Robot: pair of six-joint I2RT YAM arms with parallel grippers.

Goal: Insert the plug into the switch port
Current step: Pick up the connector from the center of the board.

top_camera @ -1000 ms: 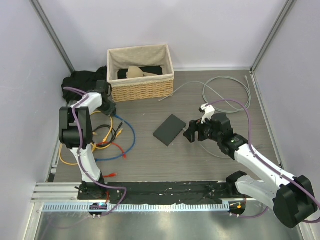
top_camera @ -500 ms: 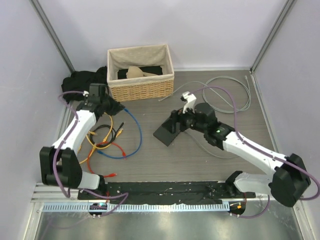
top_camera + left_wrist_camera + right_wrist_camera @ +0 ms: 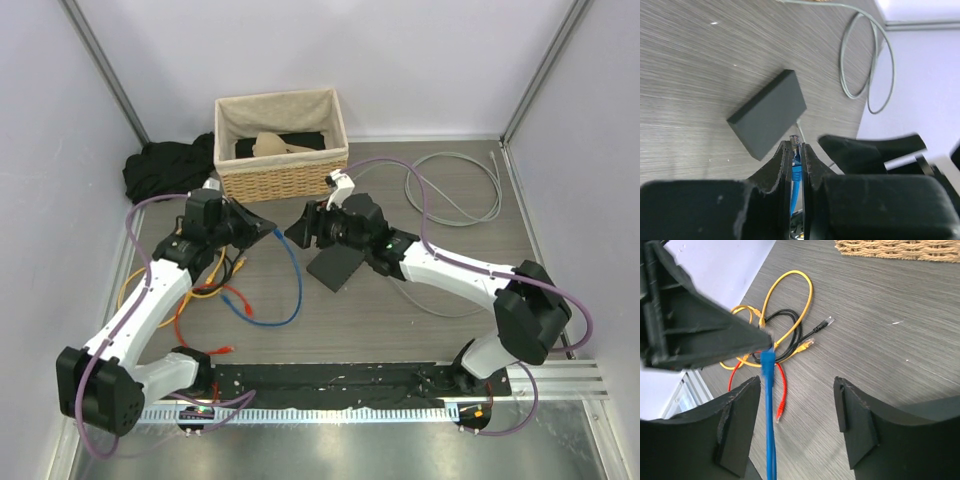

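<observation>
The switch (image 3: 338,266) is a flat dark-grey box lying in the middle of the table; the left wrist view shows its plain top (image 3: 767,112). My left gripper (image 3: 266,228) is shut on the plug (image 3: 796,141), whose clear tip sticks out past the fingertips with its blue boot behind. The blue cable (image 3: 290,272) trails down to the table. My right gripper (image 3: 300,230) hovers just left of the switch, facing the left gripper. It stands open (image 3: 797,390), and the blue cable (image 3: 770,415) hangs just beyond its fingertips, close to the left one.
A wicker basket (image 3: 282,140) stands at the back, with black cloth (image 3: 165,165) to its left. Loose yellow, red and black cables (image 3: 205,282) lie at the left. A grey cable loop (image 3: 455,190) lies at the back right.
My left arm swung right to the middle, carrying the blue cable. My right arm moved left across the switch to meet it, and its jaws narrowed a little.
</observation>
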